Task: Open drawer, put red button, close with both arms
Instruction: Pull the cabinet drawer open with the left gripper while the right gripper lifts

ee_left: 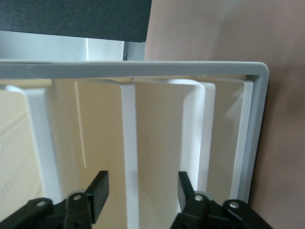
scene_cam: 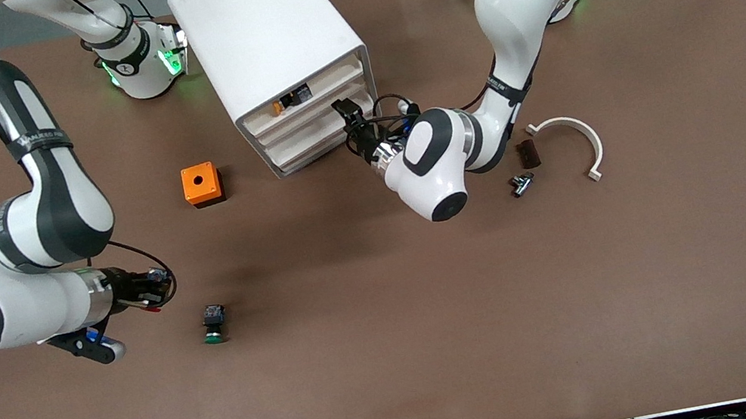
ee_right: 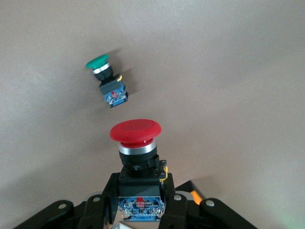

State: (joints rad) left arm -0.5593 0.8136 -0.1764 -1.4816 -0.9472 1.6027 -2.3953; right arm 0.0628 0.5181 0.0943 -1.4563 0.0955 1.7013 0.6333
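The white cabinet [scene_cam: 266, 36] stands at the robots' edge of the table, with three drawers in its front. My left gripper [scene_cam: 349, 118] is open at the front of the middle drawer [scene_cam: 308, 126], which sits level with the other two. In the left wrist view its fingers [ee_left: 97, 193] straddle a white drawer lip [ee_left: 129, 143] without touching it. My right gripper [scene_cam: 156, 284] hangs over the table at the right arm's end, shut on the black body of the red button [ee_right: 136, 138]. The right gripper [ee_right: 138, 202] clamps it cap outward.
A green-capped button [scene_cam: 213, 324] lies on the table close to my right gripper and also shows in the right wrist view [ee_right: 107, 78]. An orange box with a hole [scene_cam: 201, 184] sits beside the cabinet. A white curved piece [scene_cam: 571, 136], a dark block [scene_cam: 526, 153] and a small metal part [scene_cam: 520, 183] lie by the left arm.
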